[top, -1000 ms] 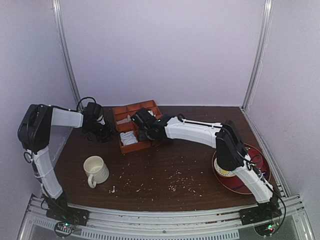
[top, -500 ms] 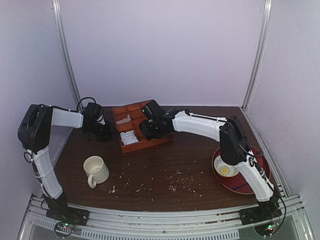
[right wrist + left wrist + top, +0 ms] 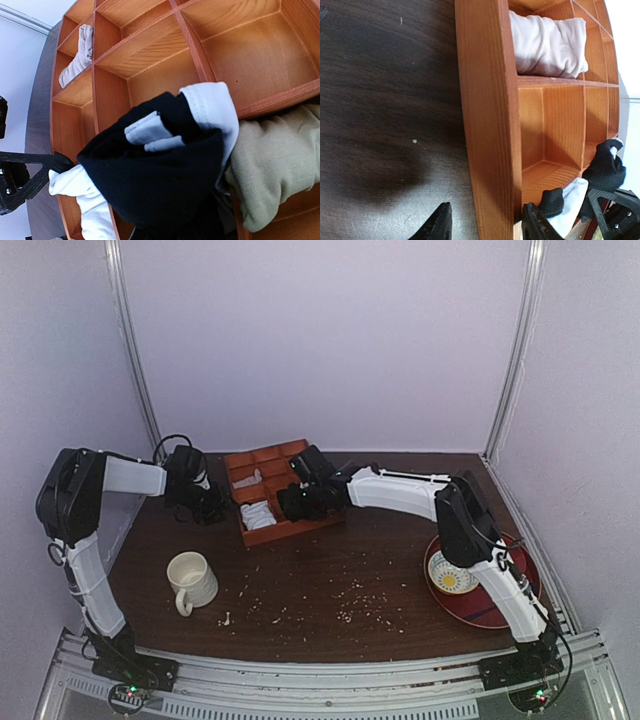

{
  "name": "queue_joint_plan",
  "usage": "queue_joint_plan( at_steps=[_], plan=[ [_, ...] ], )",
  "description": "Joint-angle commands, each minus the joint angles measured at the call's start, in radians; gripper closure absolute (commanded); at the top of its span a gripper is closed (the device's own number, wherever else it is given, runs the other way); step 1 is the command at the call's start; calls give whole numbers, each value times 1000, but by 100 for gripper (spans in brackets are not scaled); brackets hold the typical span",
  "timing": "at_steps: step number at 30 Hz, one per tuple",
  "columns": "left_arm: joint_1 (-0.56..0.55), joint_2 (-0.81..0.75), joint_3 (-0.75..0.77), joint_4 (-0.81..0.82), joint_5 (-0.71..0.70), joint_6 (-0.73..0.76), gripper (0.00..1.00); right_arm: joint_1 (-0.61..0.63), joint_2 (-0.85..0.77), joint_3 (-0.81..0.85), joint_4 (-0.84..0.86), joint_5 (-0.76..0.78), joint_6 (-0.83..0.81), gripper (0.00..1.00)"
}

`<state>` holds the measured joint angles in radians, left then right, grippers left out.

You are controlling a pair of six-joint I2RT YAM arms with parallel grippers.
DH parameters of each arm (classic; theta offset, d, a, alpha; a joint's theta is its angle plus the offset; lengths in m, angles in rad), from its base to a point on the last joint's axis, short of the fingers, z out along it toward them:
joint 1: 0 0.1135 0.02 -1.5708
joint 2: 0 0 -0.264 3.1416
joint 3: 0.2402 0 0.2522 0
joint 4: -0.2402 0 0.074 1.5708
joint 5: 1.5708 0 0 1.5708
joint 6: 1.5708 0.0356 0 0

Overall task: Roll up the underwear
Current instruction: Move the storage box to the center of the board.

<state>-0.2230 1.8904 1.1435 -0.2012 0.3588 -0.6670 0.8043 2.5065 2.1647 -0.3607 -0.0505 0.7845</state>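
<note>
Underwear (image 3: 160, 185), a rolled black bundle with white edging, hangs over the wooden tray (image 3: 262, 462), pinched by the right gripper (image 3: 300, 502), which has swung in from the tray's right side, so stowing looks close. The left gripper (image 3: 485, 227) straddles the tray wall, jaws apart. No lettering is readable.

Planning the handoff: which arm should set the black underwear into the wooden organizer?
Right. Its gripper already holds the underwear above the organizer; the left gripper merely straddles the organizer's wall.
</note>
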Motion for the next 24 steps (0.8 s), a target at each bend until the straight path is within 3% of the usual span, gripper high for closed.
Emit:
queue_joint_plan(
  at_steps=[1,9,24],
  plan=[
    [4,36,-15,-18,-8,-2,38,-12,65,-21,-74,-57,24,100],
    [4,39,-14,-16,-7,-6,38,-39,52,1,-188,-87,-22,100],
    [4,38,-25,-1,-3,-18,38,-54,137,188,-378,-170,-100,100]
  ],
)
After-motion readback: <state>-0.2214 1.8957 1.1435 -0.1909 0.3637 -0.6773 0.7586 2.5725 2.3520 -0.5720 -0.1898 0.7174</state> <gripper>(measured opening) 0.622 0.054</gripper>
